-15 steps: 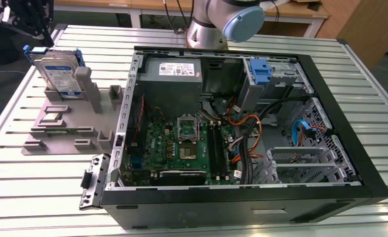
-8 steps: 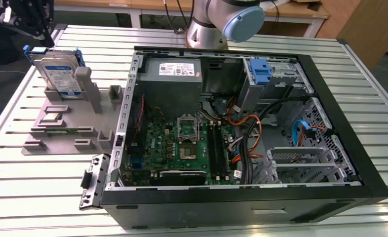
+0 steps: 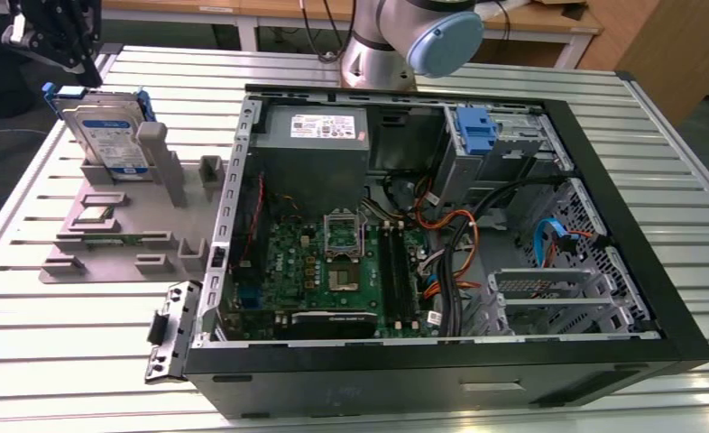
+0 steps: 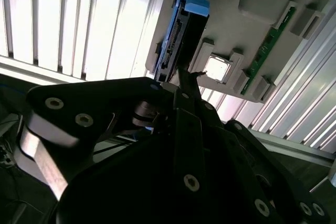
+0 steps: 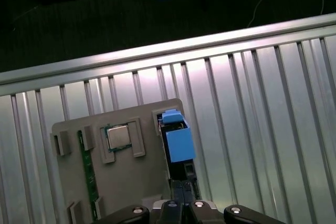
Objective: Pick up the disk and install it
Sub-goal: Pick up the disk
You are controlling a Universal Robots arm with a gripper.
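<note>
The disk (image 3: pixel 102 135) is a silver hard drive with a white-and-blue label in a blue carrier. It stands on edge in a slot of the grey holder tray (image 3: pixel 114 236), at the exterior view's left. My black gripper (image 3: pixel 80 70) hangs just above the disk's top edge, with its fingers pressed together and nothing between them. Both wrist views look down along the fingers onto the disk's narrow edge (image 4: pixel 181 30) and the blue carrier (image 5: pixel 178 140). The fingertips (image 5: pixel 181 188) sit over one end of the disk.
An open computer case (image 3: pixel 679 298) fills the middle and the exterior view's right. Inside are a grey power-supply box (image 3: pixel 318 135), a motherboard (image 3: pixel 330 271), cables and a blue bracket (image 3: pixel 477 131) on the drive cage. The holder tray also carries a processor chip (image 5: pixel 117 137) and a memory stick (image 5: pixel 88 179).
</note>
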